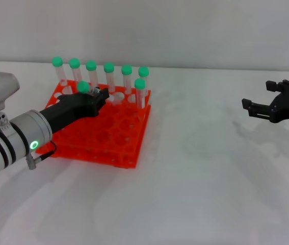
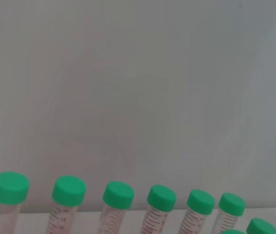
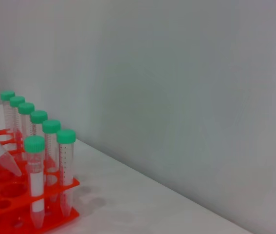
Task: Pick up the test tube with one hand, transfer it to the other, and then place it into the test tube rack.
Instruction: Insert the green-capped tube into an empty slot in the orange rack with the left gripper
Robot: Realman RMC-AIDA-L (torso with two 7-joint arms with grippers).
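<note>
We have the left gripper (image 1: 99,95) out over the test tube rack (image 1: 114,133), jaws clamped on a test tube (image 1: 83,88); its green cap shows just behind the jaws in the head view. In the right wrist view the same tube's tapered tip (image 3: 4,161) hangs tilted above the rack's open holes (image 3: 1,190), not seated in any hole. The rack sits on the white desk (image 1: 210,178), left of centre. Seven more tubes stand upright in it: six in the back row (image 1: 99,76), and one (image 1: 140,92) a row forward at the right end, just in front of the last back-row tube. The left wrist view shows only that line of green caps (image 2: 118,195) against the wall, none of the gripper's own fingers. The right gripper (image 1: 264,108) hovers well apart on the far right of the desk, above the surface, jaws spread wide and holding nothing. We cannot tell which hole the tip is lined up with.
</note>
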